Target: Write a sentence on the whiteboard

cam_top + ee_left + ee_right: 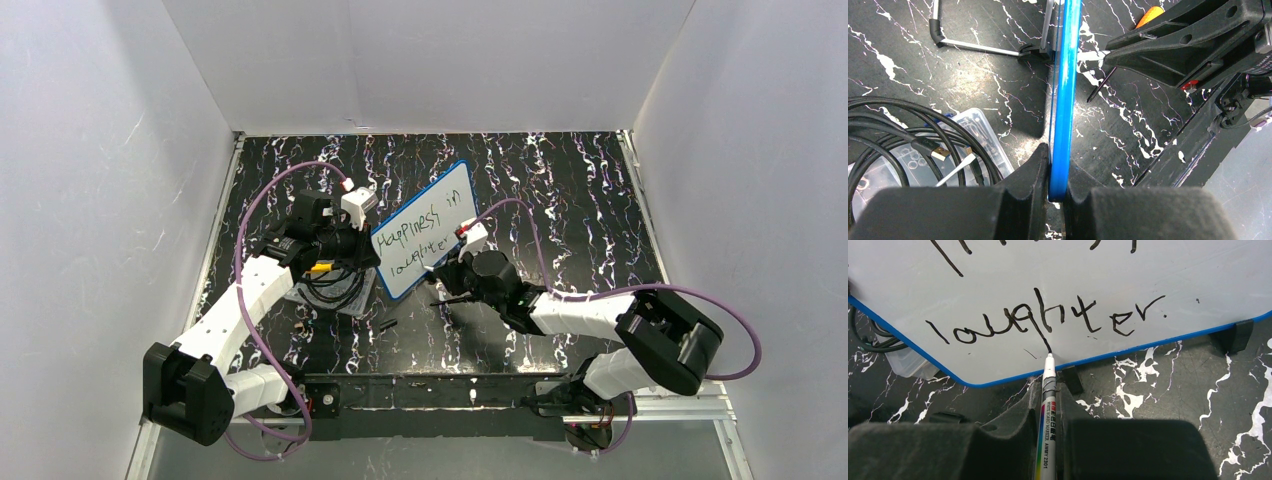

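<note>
Left pincer (1055, 172) tight on whiteboard (1066, 90); right pincer (1048, 397) seemingly tight on marker (1045, 450); sentence (1018, 322) cropped

Glossy whiteboard (1148, 270), marbled black table (560, 180), clear plastic tray (979, 131).

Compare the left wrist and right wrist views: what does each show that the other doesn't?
Left wrist only: the whiteboard edge-on, clamped in the left pincer, and a wire leg behind it. Right wrist only: the sentence on the board's face, with the tip of the marker, held in the right pincer, touching below "laughter". Both: the blue rim, the clear tray and the marbled table.
</note>
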Robot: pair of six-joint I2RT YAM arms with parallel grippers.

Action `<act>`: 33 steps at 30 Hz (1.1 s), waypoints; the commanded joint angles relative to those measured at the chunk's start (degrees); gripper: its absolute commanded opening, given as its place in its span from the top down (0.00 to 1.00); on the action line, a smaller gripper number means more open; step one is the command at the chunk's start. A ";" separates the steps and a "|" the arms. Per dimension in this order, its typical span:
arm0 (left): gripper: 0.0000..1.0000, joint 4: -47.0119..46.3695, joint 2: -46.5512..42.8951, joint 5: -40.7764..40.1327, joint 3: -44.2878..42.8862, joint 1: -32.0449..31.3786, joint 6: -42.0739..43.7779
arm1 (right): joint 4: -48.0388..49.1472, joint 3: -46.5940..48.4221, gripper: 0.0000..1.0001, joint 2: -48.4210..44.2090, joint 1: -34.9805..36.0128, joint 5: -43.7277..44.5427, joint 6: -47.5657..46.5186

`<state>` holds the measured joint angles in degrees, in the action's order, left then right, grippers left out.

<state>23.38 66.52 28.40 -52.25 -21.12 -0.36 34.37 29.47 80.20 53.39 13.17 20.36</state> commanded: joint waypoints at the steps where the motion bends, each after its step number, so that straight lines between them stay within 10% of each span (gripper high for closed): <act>1: 1.00 0.71 -1.92 2.74 -0.92 -0.16 -1.18 | 2.87 2.57 0.99 0.19 0.45 -0.08 -0.48; 33: 1.00 -2.06 -3.29 3.16 0.65 -0.19 -4.28 | -7.85 -1.00 0.99 -21.13 0.49 10.61 -3.55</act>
<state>23.29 66.06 28.82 -52.18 -21.12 -1.76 29.19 29.12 63.46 53.67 17.15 19.29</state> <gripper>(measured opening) 0.078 0.195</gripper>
